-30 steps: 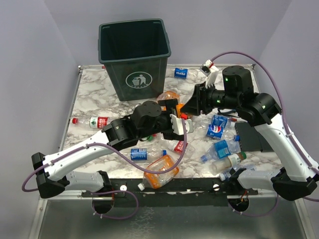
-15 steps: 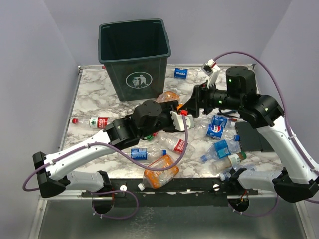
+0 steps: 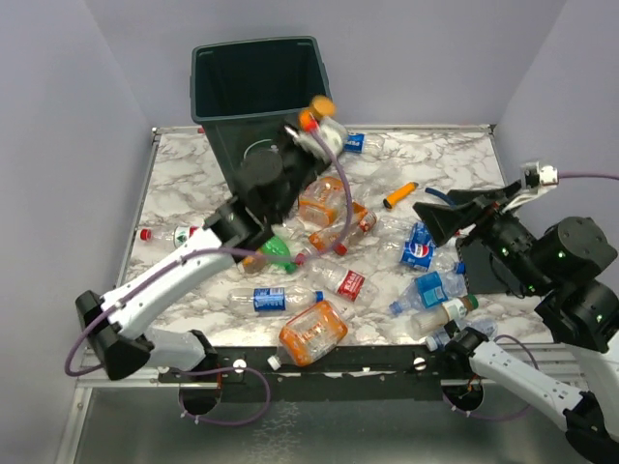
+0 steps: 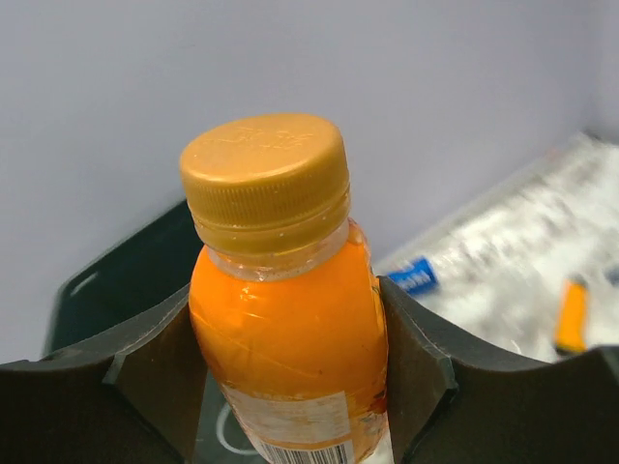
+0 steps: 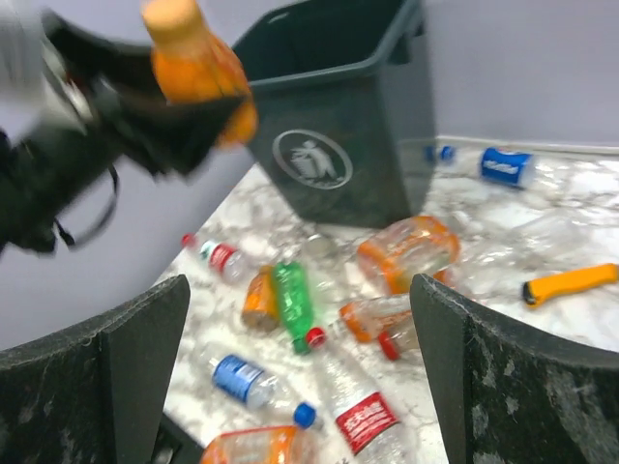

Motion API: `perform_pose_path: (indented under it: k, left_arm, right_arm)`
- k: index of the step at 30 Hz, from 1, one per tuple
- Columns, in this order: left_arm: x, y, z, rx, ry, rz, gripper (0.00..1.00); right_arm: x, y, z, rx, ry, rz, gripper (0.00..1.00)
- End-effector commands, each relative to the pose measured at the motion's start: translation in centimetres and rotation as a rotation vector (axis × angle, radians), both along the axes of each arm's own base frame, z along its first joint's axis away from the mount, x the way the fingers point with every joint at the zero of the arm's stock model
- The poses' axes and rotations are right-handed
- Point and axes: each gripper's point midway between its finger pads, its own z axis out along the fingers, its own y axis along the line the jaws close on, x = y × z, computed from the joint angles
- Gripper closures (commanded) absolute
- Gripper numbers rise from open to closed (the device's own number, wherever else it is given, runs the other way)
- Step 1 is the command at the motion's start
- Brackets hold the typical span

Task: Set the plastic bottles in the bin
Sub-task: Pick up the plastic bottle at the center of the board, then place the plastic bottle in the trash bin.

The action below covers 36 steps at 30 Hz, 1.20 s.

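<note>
Small clear plastic bottle w/ orange wrap-round label and gold screw cap (image 4: 280,319) is up in the air, upright, cap on top, clamped round its body betw. the two dark fingers of the left gripper (image 3: 317,124); grip looks square, w/ the label end low in the jaws. In the top view it sits by the front-right corner of the tall dark green square plastic bin (image 3: 253,46), abt rim height; can't tell if it's truly over the opening or just short of it. My read: step in hand = carry-and-drop, near its end. To do it well: take the wrist further in over the bin's mouth, get the bottle well inside the rim line, then just let go; no need to lower. Risk: release too soon and the bottle hits the front rim and bounces back onto the white-grey marble table (image 3: 184,159). Right gripper (image 3: 440,217) hangs spread wide, holding nothing, over the table's right side, well apart from the bin, so no clash. Plenty left on the table, e.g. big orange-tinted bottle (image 3: 322,198), green bottle (image 3: 275,248), red-label bottle (image 3: 348,283), so the task looks early-to-mid.
</note>
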Motion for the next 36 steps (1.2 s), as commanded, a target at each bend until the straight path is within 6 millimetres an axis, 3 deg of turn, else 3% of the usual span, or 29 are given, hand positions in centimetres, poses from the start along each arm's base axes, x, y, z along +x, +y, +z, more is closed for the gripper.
perform_pose_path:
  k: [1, 5, 8, 12, 15, 19, 21, 26, 31, 34, 36]
  left_arm:
    - [7.5, 6.8, 7.3, -0.478, 0.011, 0.199, 0.52]
    - [10.6, 11.3, 11.4, -0.739, -0.068, 0.249, 0.53]
    - [13.3, 13.5, 12.3, -0.825, -0.087, 0.307, 0.53]
    - [18.2, 15.6, 10.0, -0.862, -0.02, 0.398, 0.53]
    - [21.2, 16.4, 7.4, -0.832, 0.032, 0.465, 0.51]
    - [23.2, 16.6, 4.9, -0.792, 0.067, 0.534, 0.35]
    - [23.7, 16.3, 4.3, -0.773, 0.079, 0.528, 0.2]
    - [23.5, 16.1, 5.0, -0.761, 0.072, 0.517, 0.01]
    - [22.1, 15.8, 6.4, -0.728, 0.051, 0.515, 0.01]
    - [20.0, 14.7, 7.3, -0.693, 0.042, 0.502, 0.01]
    - [18.0, 12.9, 7.3, -0.66, 0.053, 0.478, 0.01]
  right_arm:
    - [2.9, -2.7, -3.7, 0.02, 0.013, -0.228, 0.0]
    - [3.0, -2.5, -7.6, 0.026, 0.079, -0.235, 0.01]
    - [2.7, -1.8, -10.2, 0.04, 0.129, -0.207, 0.01]
    - [2.5, -1.2, -13.1, 0.041, 0.182, -0.181, 0.01]
    - [2.4, -1.3, -14.0, 0.035, 0.192, -0.188, 0.01]
    - [2.5, -1.9, -14.4, 0.016, 0.19, -0.211, 0.01]
    - [2.6, -2.1, -14.6, -0.001, 0.187, -0.223, 0.01]
    - [3.0, -2.4, -14.8, -0.032, 0.183, -0.244, 0.01]
    - [3.4, -2.1, -14.5, -0.03, 0.176, -0.245, 0.01]
    - [3.6, -2.0, -14.4, -0.029, 0.174, -0.242, 0.0]
    - [3.8, -2.0, -14.6, -0.045, 0.177, -0.248, 0.0]
